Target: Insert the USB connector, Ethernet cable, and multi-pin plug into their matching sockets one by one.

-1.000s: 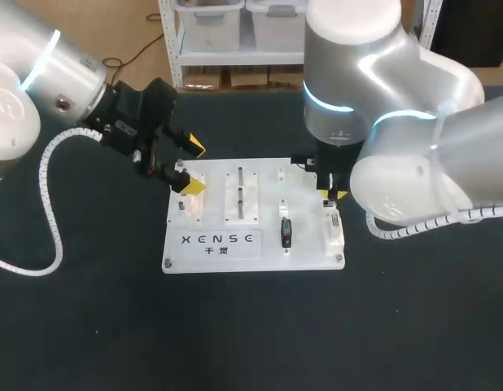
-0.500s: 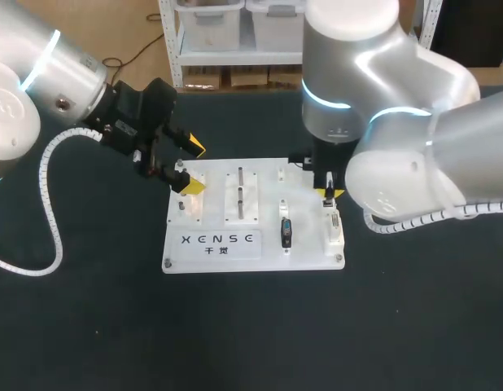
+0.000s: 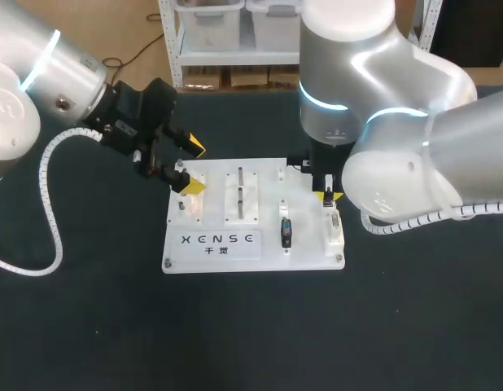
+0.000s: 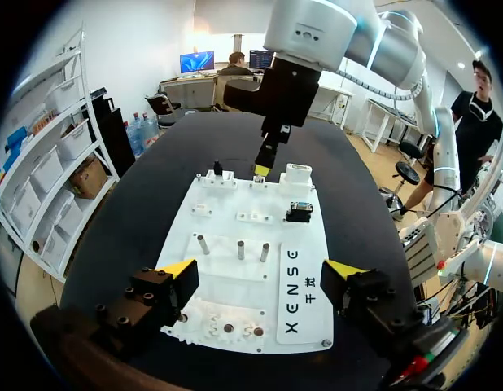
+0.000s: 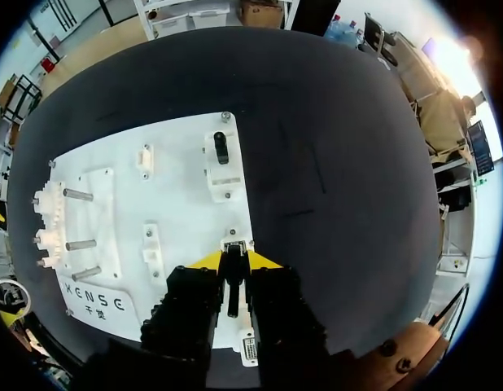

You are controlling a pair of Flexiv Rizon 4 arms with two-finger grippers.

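Observation:
The white socket board (image 3: 264,213) lies mid-table. My right gripper (image 3: 328,195) hangs over its right edge, shut on a slim black plug with a metal end (image 5: 234,273), by its look the USB connector. The metal end sits at a small socket on the board (image 5: 186,212); whether it is in, I cannot tell. Another black plug (image 5: 221,147) stands in a white block at the far right corner. A black connector (image 3: 286,232) rests in the board's middle right. My left gripper (image 3: 194,167) stays open above the board's left edge, nothing between its fingers (image 4: 178,273).
Metal pegs (image 3: 239,187) stand upright in the board's middle and small knobs (image 3: 181,195) line its left edge. A grey multi-pin socket (image 5: 250,349) sits under my right gripper's body. Dark table cloth (image 3: 251,326) surrounds the board.
My right arm has shifted slightly to the left over the board's right edge, still holding the plug. The left arm has not moved.

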